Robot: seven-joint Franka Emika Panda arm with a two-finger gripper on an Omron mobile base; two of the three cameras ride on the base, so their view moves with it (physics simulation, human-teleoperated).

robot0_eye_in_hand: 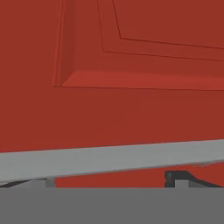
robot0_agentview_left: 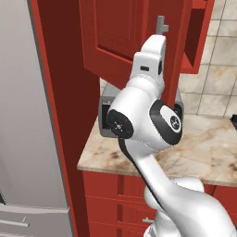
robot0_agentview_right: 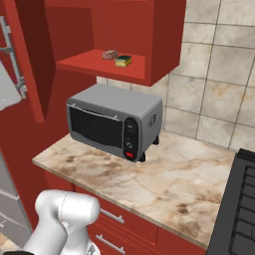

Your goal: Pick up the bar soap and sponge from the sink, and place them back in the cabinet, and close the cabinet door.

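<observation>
Up close to the cabinet door (robot0_eye_in_hand: 131, 105), the claw (robot0_eye_in_hand: 113, 183) has its fingertips (robot0_eye_in_hand: 175, 178) spread wide apart, pinching nothing; the slim grey bar handle (robot0_eye_in_hand: 109, 159) runs across just ahead of them. No writing or brand can be read anywhere. That door is red with a raised rectangular panel and stands swung open. Inside the cabinet (robot0_agentview_right: 164, 45), the red shelf (robot0_agentview_right: 89, 64) carries the bar soap (robot0_agentview_right: 109, 54), a small pinkish-brown piece, and just beside it the sponge (robot0_agentview_right: 123, 61), yellow with a dark green top. Whether the two touch is hard to tell. Below the shelf a grey toaster oven (robot0_agentview_right: 112, 122) sits on the marbled desk (robot0_agentview_right: 174, 184), its dark glass door shut.
</observation>
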